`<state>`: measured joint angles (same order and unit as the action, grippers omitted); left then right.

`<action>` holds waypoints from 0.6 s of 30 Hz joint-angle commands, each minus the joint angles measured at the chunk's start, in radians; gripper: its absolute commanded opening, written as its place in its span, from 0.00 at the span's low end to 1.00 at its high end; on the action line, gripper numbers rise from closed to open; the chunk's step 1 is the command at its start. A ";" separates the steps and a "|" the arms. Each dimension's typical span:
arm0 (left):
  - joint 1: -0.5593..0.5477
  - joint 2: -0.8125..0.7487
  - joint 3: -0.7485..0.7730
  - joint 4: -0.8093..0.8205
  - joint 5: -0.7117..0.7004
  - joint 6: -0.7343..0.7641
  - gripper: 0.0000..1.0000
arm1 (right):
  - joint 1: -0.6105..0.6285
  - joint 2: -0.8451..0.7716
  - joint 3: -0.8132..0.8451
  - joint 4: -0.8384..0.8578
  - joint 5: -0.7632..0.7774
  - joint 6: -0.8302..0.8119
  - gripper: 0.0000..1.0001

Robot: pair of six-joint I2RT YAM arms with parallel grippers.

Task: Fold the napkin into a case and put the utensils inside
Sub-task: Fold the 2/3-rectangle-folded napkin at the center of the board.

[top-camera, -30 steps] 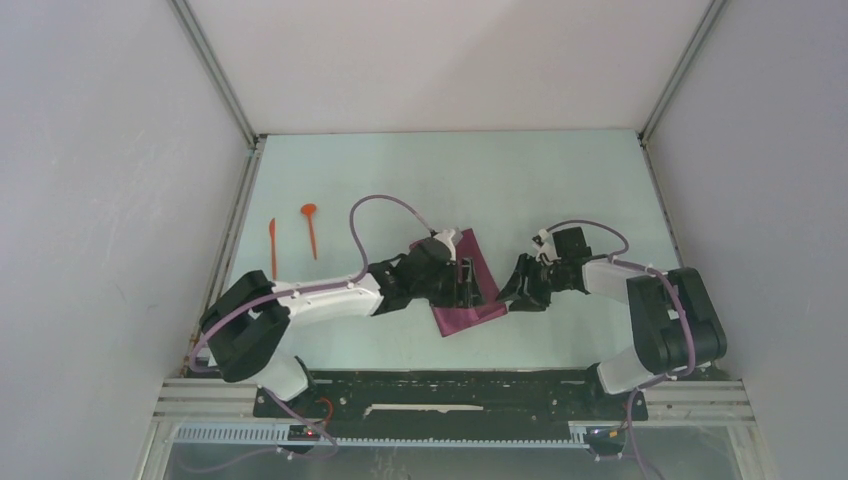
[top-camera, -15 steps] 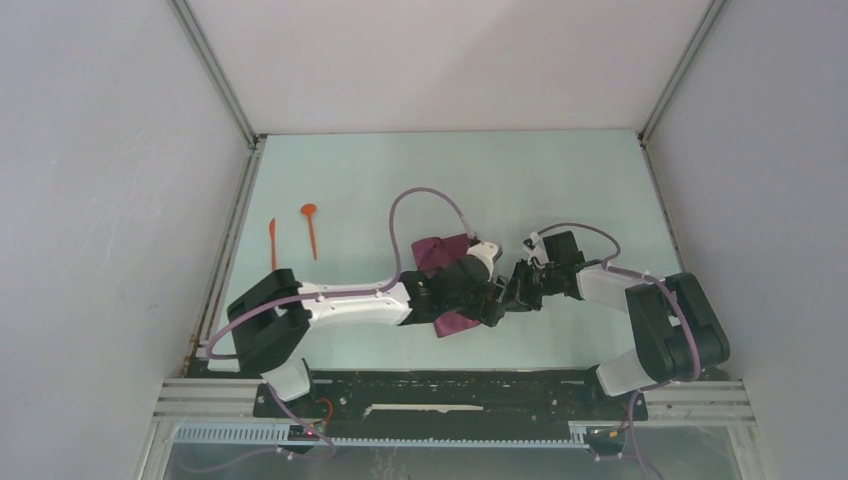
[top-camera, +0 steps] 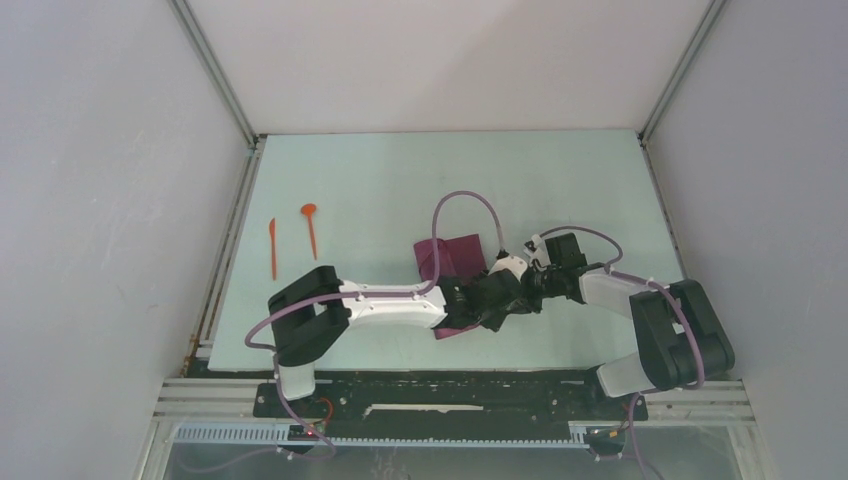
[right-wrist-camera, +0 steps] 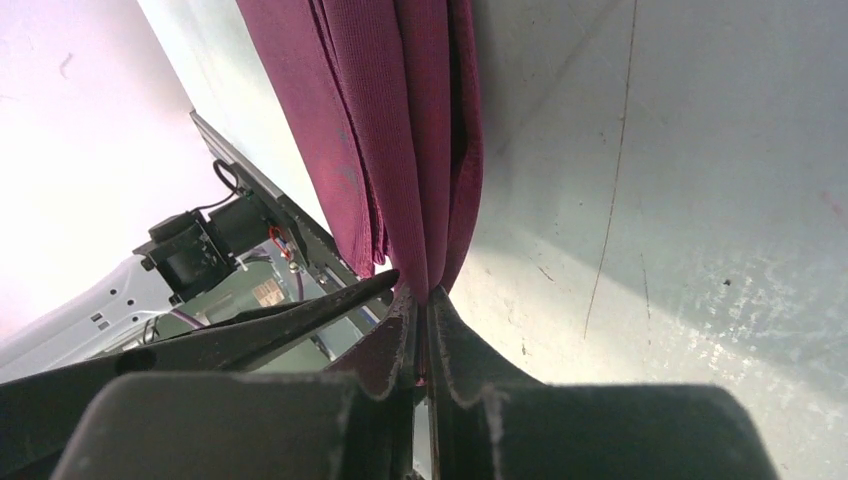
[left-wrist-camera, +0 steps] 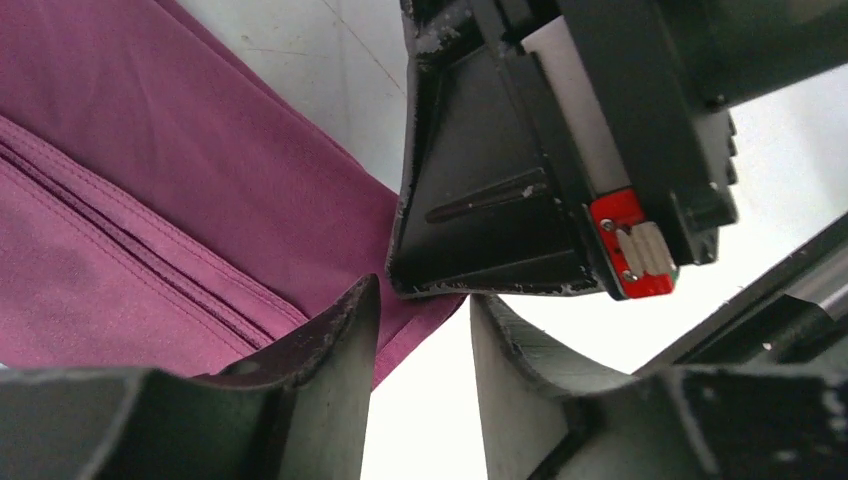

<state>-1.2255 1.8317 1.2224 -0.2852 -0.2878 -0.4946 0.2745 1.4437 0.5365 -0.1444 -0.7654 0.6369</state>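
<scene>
Starting at the near edge, you have both arms reaching in from their bases and meeting low over the middle of the table. The left arm stretches far across to the right, so its wrist sits right against the right arm's wrist.

Your left gripper has its jaws standing apart with a narrow gap. Bare table shows through that gap, and only the near corner of the napkin peeks in beside the left finger. Nothing is clamped there. In the left wrist view, the black body of the other gripper sits just past the fingertips and fills the upper middle.

Your right gripper is pinched tight on the napkin's edge. The fingertips are pressed together, and the maroon cloth runs straight up out of them in several stacked layers.

From above, the napkin lies folded near the table's centre. Its middle is hidden under the left arm and gripper and its far end shows as a slanted maroon rectangle.

Further out and well to the left, the utensils lie on bare table, well apart from the cloth. They are a spoon-ended piece and a straight piece, side by side, both bright orange.
</scene>
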 commanded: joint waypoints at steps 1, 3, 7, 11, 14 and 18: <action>-0.002 0.025 0.051 -0.080 -0.101 0.033 0.41 | -0.003 -0.030 -0.006 0.009 -0.015 0.028 0.10; -0.003 0.037 0.063 -0.093 -0.103 0.035 0.37 | -0.003 -0.031 -0.006 0.011 -0.013 0.034 0.11; -0.009 0.048 0.075 -0.108 -0.111 0.037 0.39 | -0.002 -0.040 -0.006 0.013 -0.011 0.044 0.12; -0.010 0.048 0.075 -0.109 -0.124 0.037 0.26 | 0.002 -0.042 -0.006 0.007 -0.010 0.043 0.16; -0.009 0.039 0.063 -0.106 -0.151 0.029 0.11 | -0.013 -0.056 -0.004 -0.004 -0.002 0.032 0.25; -0.009 -0.006 0.012 -0.073 -0.175 0.023 0.05 | -0.049 -0.061 -0.004 0.007 -0.010 0.024 0.42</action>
<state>-1.2404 1.8736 1.2697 -0.3756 -0.3771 -0.4713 0.2516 1.4178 0.5346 -0.1368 -0.7475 0.6640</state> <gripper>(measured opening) 0.062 0.348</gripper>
